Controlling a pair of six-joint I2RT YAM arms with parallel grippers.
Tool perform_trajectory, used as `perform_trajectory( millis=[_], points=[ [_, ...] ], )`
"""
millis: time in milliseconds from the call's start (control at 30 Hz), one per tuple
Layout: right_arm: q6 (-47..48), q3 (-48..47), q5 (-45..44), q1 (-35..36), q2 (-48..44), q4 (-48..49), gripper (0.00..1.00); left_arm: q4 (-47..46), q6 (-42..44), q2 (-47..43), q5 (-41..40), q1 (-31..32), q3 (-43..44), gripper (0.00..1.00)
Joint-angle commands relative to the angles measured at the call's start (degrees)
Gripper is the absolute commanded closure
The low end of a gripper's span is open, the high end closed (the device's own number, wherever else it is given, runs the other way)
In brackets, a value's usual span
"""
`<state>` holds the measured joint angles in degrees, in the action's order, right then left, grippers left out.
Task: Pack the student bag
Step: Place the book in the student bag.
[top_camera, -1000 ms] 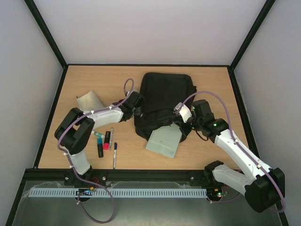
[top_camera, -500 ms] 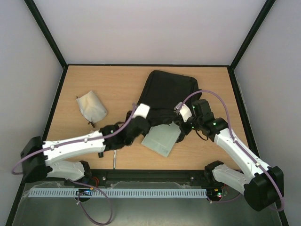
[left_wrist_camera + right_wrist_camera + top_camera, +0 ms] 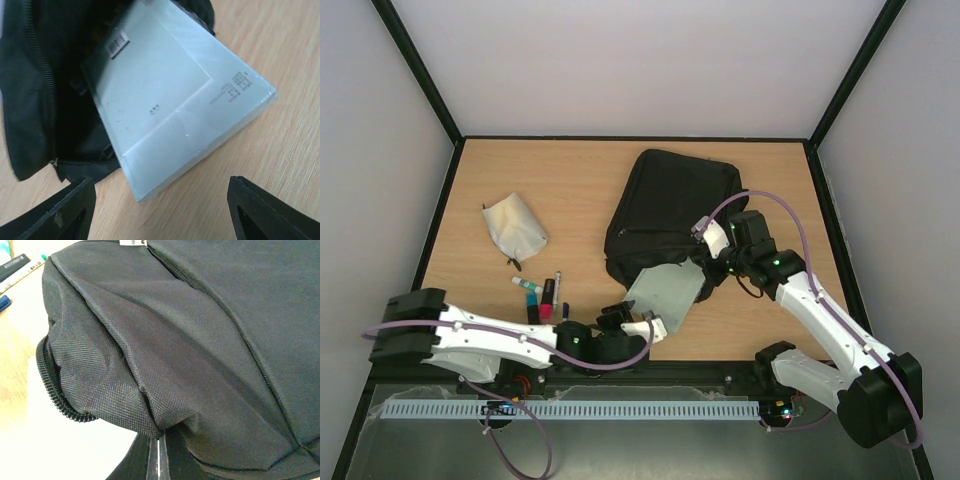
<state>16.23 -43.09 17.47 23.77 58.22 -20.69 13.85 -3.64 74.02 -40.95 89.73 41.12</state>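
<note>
Step in hand: loading the pale flat book (image 3: 665,294) into the student bag (image 3: 670,205). The bag lies flat on the counter (image 3: 570,180), its open mouth on its near side. The book is only part-way in: its far end sits inside the mouth, and its near corner sticks out onto the counter at a slant (film-wrapped, by the look, with a barcode at the end inside the bag).

The right gripper (image 3: 705,268) is at the right end of the bag's mouth. Its jaws are closed on a fold of the bag's fabric by the zip, which holds the opening up.

The left gripper (image 3: 632,325) is just short of the book's near corner, on the side away from the bag. Its jaws are wide with nothing between them. In the wrist view both fingertips (image 3: 65,212) frame bare wood in front of the book.

Judged next move: the left gripper goes to the protruding corner and pushes or grips it, sliding the book along its slant into the mouth. Meanwhile the right hold should not slacken, or the lip could drop and catch the book's edge.

Not yet packed: markers and pens (image 3: 546,297) left of the bag's mouth, and a beige pouch (image 3: 515,226) further left of the bag.
</note>
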Motion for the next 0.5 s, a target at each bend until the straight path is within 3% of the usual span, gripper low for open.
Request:
perform_trajectory(
  millis=[0, 167, 467],
  points=[
    [-0.7, -0.6, 0.7, -0.7, 0.0, 1.8, 0.99, -5.6, 8.6, 5.9, -0.8, 0.6, -0.7, 0.25],
    [-0.9, -0.8, 1.7, -0.9, -0.4, 1.5, 0.99, -10.6, 13.9, 13.4, 3.0, 0.2, 0.5, 0.26],
    [-1.0, -1.0, 3.5, -1.0, -0.7, 1.1, 0.99, -16.7, 17.0, 23.3, 0.7, -2.7, 3.7, 0.27]
  ],
)
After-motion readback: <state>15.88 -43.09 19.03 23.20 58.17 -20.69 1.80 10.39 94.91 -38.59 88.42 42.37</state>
